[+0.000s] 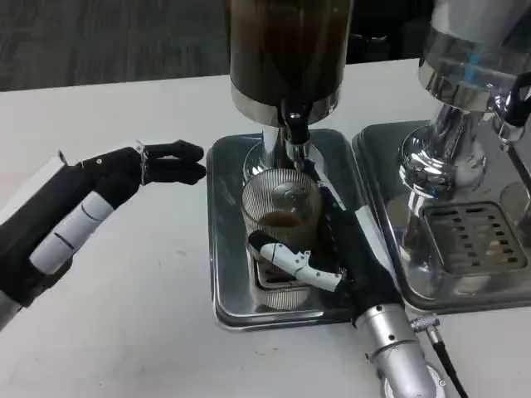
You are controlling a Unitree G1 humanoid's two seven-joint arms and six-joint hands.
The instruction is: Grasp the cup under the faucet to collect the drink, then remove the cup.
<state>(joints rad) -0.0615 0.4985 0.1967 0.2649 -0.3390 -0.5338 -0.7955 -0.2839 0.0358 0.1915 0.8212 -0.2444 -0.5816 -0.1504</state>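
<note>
Ribbed cup (280, 207) on the steel tray (226, 282), directly under the faucet (296, 133) — brown drink in its bottom, right hand (319, 249) wrapped around it, left hand (124, 178) apart on the white table (141, 332) — fingers extended, holding nothing.

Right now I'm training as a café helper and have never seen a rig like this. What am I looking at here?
This is one picture from a camera on the robot's head, looking down at a white table. The right hand grips a ribbed glass cup standing on a metal drip tray, under the faucet of a dark drink dispenser. A little brown drink is in the cup. The left hand holds nothing and hovers left of the tray. A second, shiny dispenser stands on its own tray to the right.
</note>
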